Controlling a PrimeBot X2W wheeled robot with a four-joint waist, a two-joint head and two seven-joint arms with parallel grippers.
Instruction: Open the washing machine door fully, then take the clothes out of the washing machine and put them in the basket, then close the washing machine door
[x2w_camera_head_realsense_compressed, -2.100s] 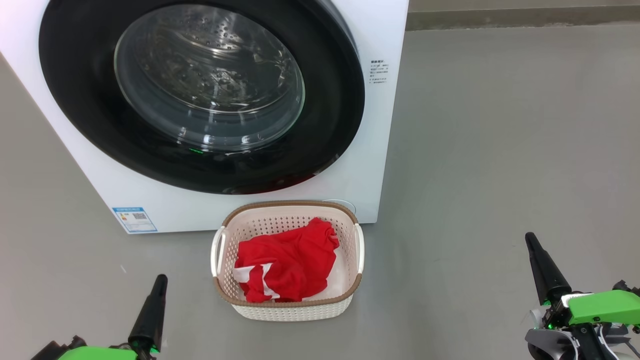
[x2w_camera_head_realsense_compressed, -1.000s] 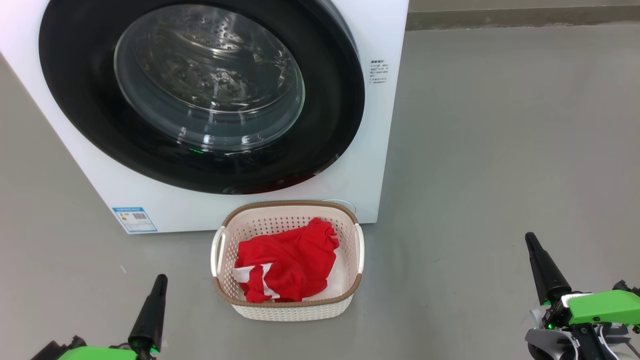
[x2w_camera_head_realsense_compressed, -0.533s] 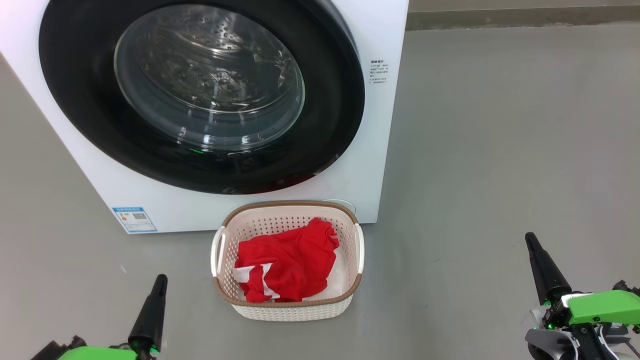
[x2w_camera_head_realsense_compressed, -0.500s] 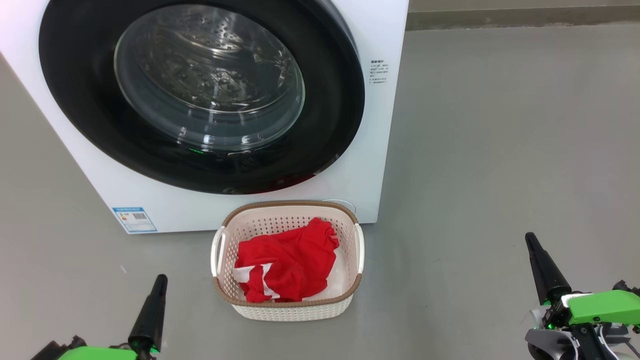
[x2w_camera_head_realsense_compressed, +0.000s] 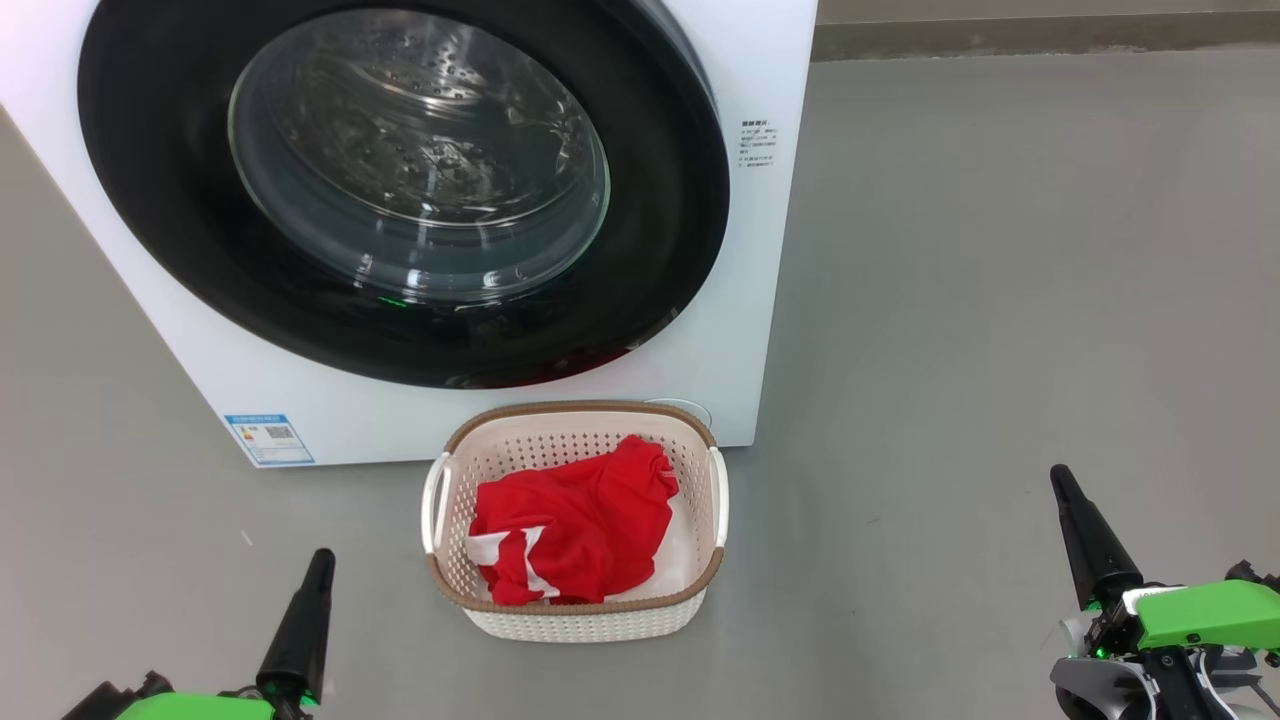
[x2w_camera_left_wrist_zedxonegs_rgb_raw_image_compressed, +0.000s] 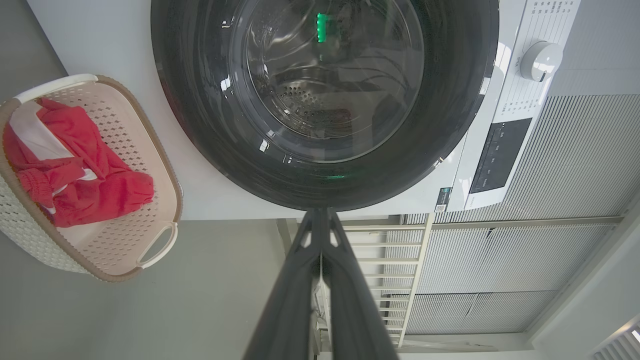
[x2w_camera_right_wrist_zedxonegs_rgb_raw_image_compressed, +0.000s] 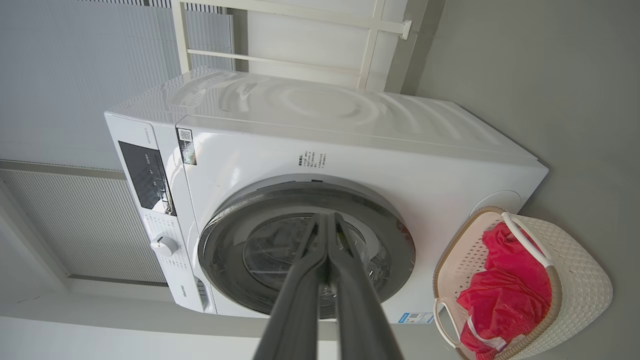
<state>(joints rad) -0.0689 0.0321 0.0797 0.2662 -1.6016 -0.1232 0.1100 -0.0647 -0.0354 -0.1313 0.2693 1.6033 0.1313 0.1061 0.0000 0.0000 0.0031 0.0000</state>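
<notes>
Left pincer (x2w_camera_head_realsense_compressed: 321, 558) lower left and right pincer (x2w_camera_head_realsense_compressed: 1058, 476) lower right closed, empty, bare grey floor (x2w_camera_head_realsense_compressed: 950, 300) around. Glossy round washing machine door (x2w_camera_head_realsense_compressed: 150, 200) shut (upper left); crumpled red clothes (x2w_camera_head_realsense_compressed: 585, 520) in perforated basket (x2w_camera_head_realsense_compressed: 580, 622), bottom centre.

The clothes (x2w_camera_head_realsense_compressed: 575, 525) lie in the basket (x2w_camera_head_realsense_compressed: 580, 625), before, perhaps touching, the washing machine (x2w_camera_head_realsense_compressed: 745, 300).

My view: washing machine door (x2w_camera_head_realsense_compressed: 400, 190) shut, clothes (x2w_camera_head_realsense_compressed: 580, 525) in basket (x2w_camera_head_realsense_compressed: 575, 625)

The door, glossy black rim round a bulging clear window, sits closed against the white washing machine (x2w_camera_head_realsense_compressed: 755, 250) before me. The clothes, bright red with white trim, lie crumpled in the cream, brown-rimmed basket, upright on the floor (x2w_camera_head_realsense_compressed: 1000, 300) just below the door
</notes>
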